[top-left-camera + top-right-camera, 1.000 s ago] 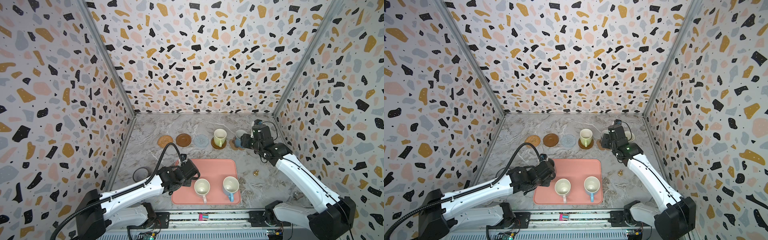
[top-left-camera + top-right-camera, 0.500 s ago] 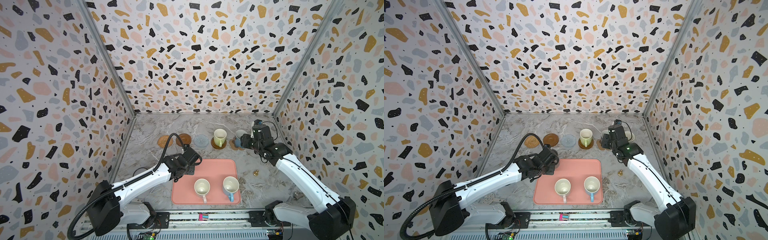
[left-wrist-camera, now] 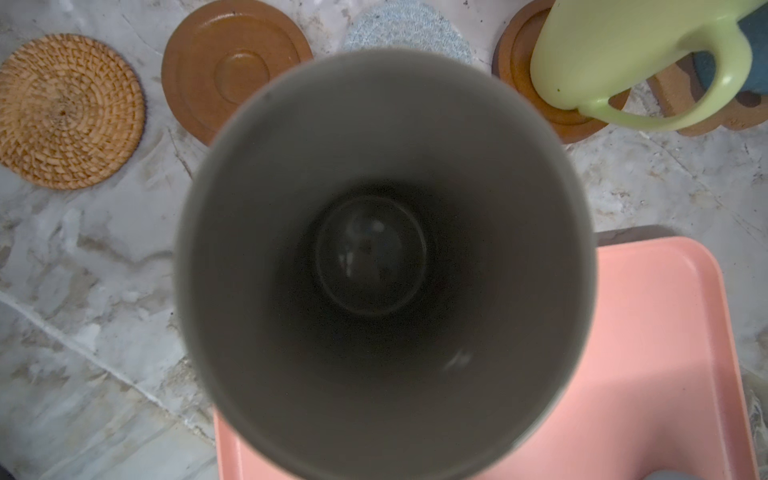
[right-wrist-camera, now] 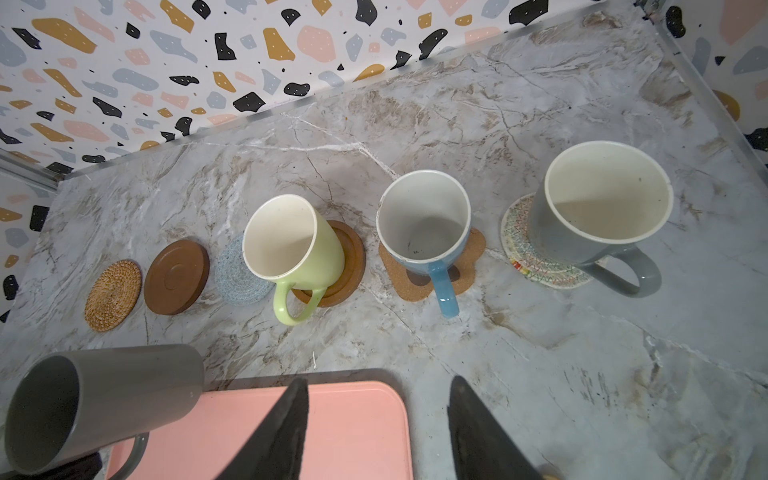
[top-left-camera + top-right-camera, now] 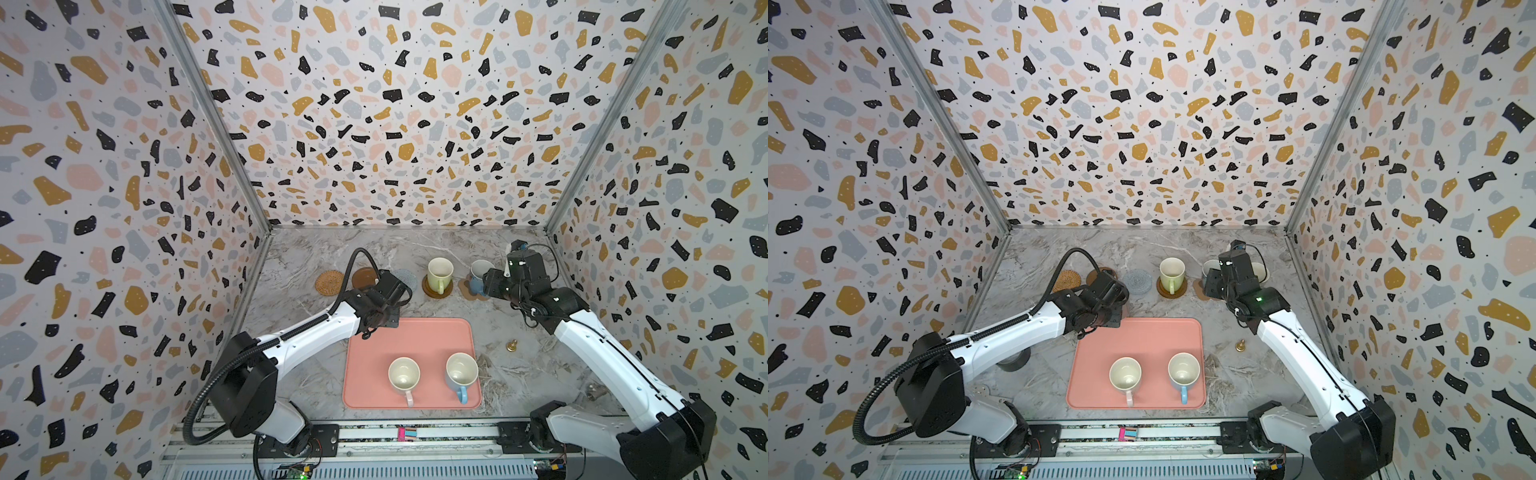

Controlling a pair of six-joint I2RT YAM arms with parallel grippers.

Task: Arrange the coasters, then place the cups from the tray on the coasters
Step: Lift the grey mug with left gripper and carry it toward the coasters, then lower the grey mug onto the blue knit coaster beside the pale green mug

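Note:
My left gripper (image 5: 388,297) is shut on a dark grey cup (image 4: 104,399). It holds the cup above the far left corner of the salmon tray (image 5: 415,332), just in front of the coaster row. The cup's dark inside (image 3: 374,257) fills the left wrist view. The tan woven (image 5: 329,282), brown wooden (image 5: 363,277) and blue-grey woven (image 3: 407,33) coasters are bare. A green cup (image 5: 439,272) stands on a wooden disc, a blue cup (image 4: 424,224) on the paw coaster, a light grey cup (image 4: 602,203) on the cream coaster. My right gripper (image 4: 378,380) hovers open and empty by the blue cup.
A pink-handled cup (image 5: 404,374) and a blue-handled cup (image 5: 461,372) stand on the near half of the tray. A small brass object (image 5: 512,345) lies right of the tray. A dark round object (image 5: 1013,359) lies under the left arm. Patterned walls enclose three sides.
The left arm has carried the dark grey cup from the tray's left side toward the back, up to the coaster row. The right arm has stayed still.

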